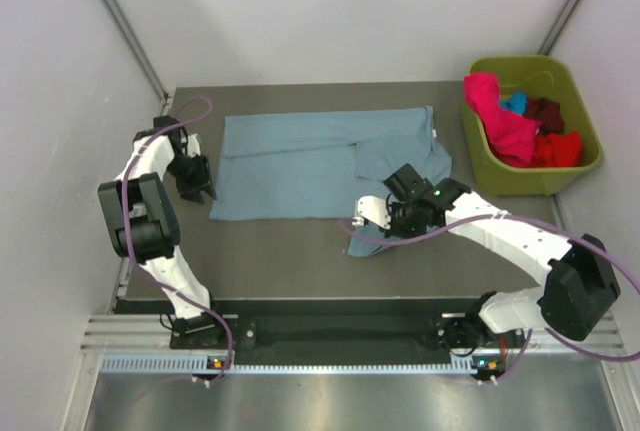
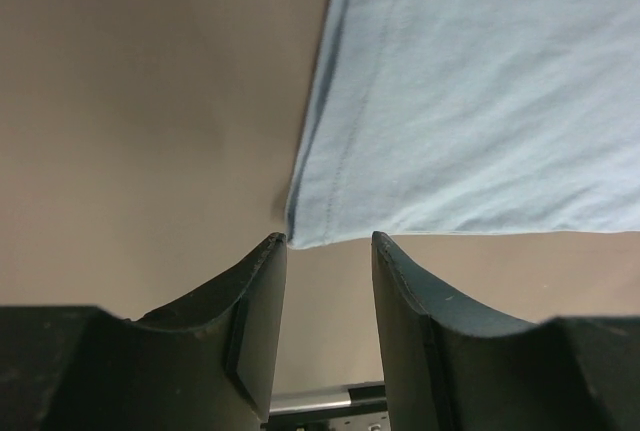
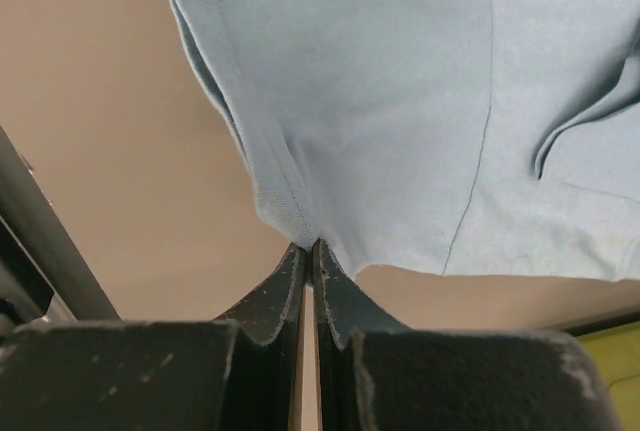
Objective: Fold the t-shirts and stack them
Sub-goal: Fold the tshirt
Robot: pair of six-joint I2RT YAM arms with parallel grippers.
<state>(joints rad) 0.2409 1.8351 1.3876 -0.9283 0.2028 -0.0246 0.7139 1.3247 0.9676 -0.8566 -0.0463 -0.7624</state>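
From above, the grey-blue t-shirt (image 1: 300, 166) lies flat on the table (image 1: 280, 261), with the other t-shirts (image 1: 505, 123) in the bin (image 1: 592, 141) to its right. At the left wrist, the left gripper (image 2: 328, 241) is spread at the grey-blue t-shirt's corner. At the right wrist, the right gripper (image 3: 308, 247) is pressed together, pinching its hem.
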